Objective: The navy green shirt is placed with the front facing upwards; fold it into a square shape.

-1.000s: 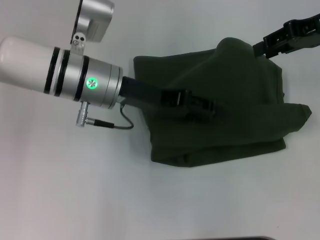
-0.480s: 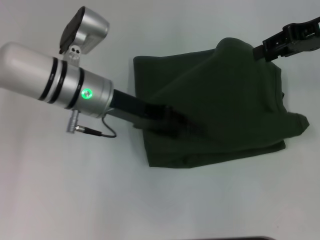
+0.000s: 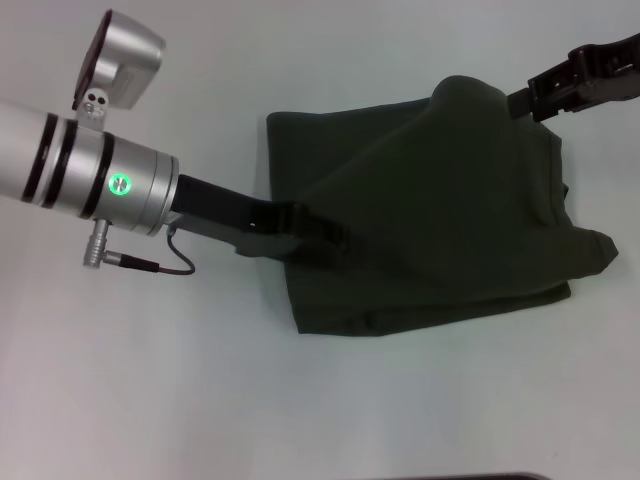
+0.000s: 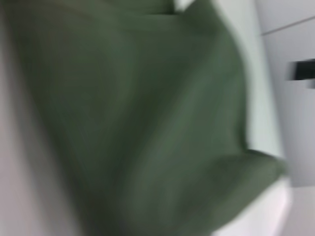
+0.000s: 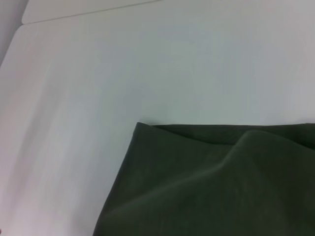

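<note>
Three views cover the scene. Head view: the navy green shirt [image 3: 440, 210] lies folded on the white tabletop [image 3: 150, 380], one layer raised in a hump toward its far right part. The left claw [image 3: 318, 238] sits at the shirt's left edge; whether its fingers are apart or together cannot be told. The right claw [image 3: 585, 75] is at the shirt's far right corner, state likewise unclear. Left wrist view: green cloth [image 4: 133, 123] fills the blurred frame, apparently very close. Right wrist view: a folded shirt corner [image 5: 206, 182] on bare tabletop [image 5: 98, 73].
</note>
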`<move>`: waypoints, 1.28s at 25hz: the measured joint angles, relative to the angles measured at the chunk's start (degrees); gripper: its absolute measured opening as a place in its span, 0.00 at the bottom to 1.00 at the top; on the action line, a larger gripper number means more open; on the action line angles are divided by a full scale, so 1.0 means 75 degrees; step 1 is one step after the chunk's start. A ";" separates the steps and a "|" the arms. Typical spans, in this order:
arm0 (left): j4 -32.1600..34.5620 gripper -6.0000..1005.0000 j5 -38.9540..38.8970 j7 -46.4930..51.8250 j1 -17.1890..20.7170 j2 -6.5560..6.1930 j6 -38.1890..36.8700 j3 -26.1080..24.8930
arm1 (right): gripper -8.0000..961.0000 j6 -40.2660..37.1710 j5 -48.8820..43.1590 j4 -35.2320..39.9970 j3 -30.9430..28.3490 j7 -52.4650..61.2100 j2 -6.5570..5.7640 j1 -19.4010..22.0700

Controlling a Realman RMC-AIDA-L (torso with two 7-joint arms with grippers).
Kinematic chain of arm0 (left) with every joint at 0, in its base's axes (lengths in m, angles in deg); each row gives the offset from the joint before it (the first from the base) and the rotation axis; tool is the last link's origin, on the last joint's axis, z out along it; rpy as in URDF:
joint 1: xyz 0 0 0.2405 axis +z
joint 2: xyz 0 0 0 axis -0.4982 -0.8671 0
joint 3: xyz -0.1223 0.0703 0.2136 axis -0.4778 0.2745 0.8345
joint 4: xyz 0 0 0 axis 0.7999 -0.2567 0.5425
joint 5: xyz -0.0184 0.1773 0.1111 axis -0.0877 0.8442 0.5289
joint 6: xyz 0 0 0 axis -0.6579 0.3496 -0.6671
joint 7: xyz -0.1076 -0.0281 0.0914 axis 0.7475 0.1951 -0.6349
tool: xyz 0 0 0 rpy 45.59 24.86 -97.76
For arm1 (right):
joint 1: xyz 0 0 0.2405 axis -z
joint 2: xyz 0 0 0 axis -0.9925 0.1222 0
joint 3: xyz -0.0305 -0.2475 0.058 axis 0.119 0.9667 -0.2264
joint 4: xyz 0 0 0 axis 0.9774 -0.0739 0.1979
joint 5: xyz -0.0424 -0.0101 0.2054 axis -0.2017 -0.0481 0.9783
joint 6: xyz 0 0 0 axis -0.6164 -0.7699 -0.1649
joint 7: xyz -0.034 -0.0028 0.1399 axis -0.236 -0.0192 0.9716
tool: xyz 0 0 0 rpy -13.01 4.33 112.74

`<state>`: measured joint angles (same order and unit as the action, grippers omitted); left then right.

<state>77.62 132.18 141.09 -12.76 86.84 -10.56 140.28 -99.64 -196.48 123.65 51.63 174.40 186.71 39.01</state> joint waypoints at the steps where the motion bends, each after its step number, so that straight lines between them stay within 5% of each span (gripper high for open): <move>1: 0.0059 0.58 -0.0037 -0.0094 0.0006 0.0055 -0.0220 -0.0174 | 0.46 -0.0003 0.0008 0.0000 -0.0001 0.0002 0.0006 -0.0009; 7: 0.0351 0.58 -0.0030 -0.0136 -0.0097 0.0325 -0.0654 -0.0406 | 0.46 -0.0384 0.0033 -0.0281 0.0068 -0.0057 0.0059 -0.0119; 19: 0.0430 0.58 -0.0076 -0.0072 -0.0045 0.0039 -0.0660 -0.1028 | 0.46 -0.1181 0.0051 -0.0898 0.0274 0.0439 -0.0005 -0.0155; 32: 0.0453 0.58 -0.0081 -0.0146 -0.0021 -0.0116 -0.0625 -0.1036 | 0.46 -0.0347 0.0019 -0.1859 0.0462 0.0757 0.0612 -0.0370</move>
<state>81.02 131.57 140.00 -12.92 85.98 -15.25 132.51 -102.24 -196.34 109.71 55.09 180.08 191.30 36.23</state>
